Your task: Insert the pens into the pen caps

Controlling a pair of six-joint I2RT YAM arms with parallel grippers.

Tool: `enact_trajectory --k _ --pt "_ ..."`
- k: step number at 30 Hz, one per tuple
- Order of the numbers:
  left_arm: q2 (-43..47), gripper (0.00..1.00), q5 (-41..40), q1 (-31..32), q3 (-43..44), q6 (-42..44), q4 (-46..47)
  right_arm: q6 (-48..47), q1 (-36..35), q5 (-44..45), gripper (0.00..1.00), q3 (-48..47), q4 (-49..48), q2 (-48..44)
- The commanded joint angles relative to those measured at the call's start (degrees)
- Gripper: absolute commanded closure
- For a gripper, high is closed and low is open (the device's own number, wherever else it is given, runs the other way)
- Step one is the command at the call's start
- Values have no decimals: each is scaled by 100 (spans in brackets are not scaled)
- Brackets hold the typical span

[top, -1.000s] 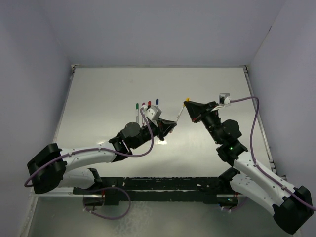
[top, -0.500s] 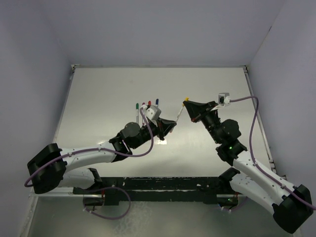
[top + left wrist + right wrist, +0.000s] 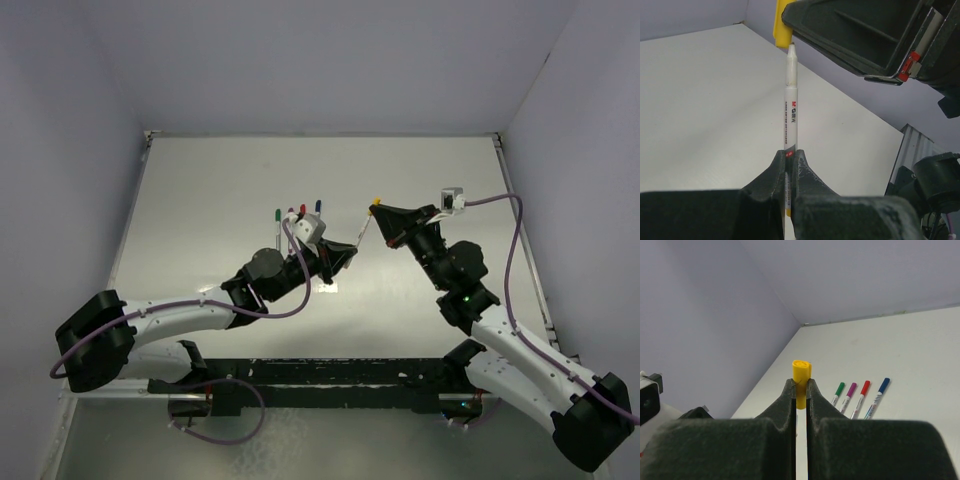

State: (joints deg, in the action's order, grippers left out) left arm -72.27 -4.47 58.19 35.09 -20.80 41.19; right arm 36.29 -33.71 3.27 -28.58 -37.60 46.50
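Observation:
My left gripper is shut on a white stick pen, held up in the air; it shows in the top view between the two grippers. The pen's tip touches the mouth of the yellow cap. My right gripper is shut on that yellow cap, seen in the top view at the right gripper's tip. Four capped pens lie side by side on the table: green, magenta, red and blue. In the top view they lie behind the left gripper, around the red one.
The grey table is closed in by lilac walls at the back and both sides. Purple cables loop off both arms. A small patch of glare shows on the table by the left wrist.
Almost nothing differs. The right gripper with the yellow cap has shifted very slightly; the pen tip stays at the cap's mouth.

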Motion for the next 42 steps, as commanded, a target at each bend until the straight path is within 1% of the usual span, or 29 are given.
enact_trajectory --k 1,10,16,42 --pt "-17 100 125 15 -147 -21 241 -24 3 -64 100 -97 -304 -20" --pt "92 100 -7 16 -222 -7 218 -25 9 -71 100 -89 -281 -30" --pt "129 100 -95 14 -231 31 385 9 0 -115 100 -55 -266 -41" --pt "81 100 -98 10 -160 53 600 47 7 -208 100 35 -282 14"
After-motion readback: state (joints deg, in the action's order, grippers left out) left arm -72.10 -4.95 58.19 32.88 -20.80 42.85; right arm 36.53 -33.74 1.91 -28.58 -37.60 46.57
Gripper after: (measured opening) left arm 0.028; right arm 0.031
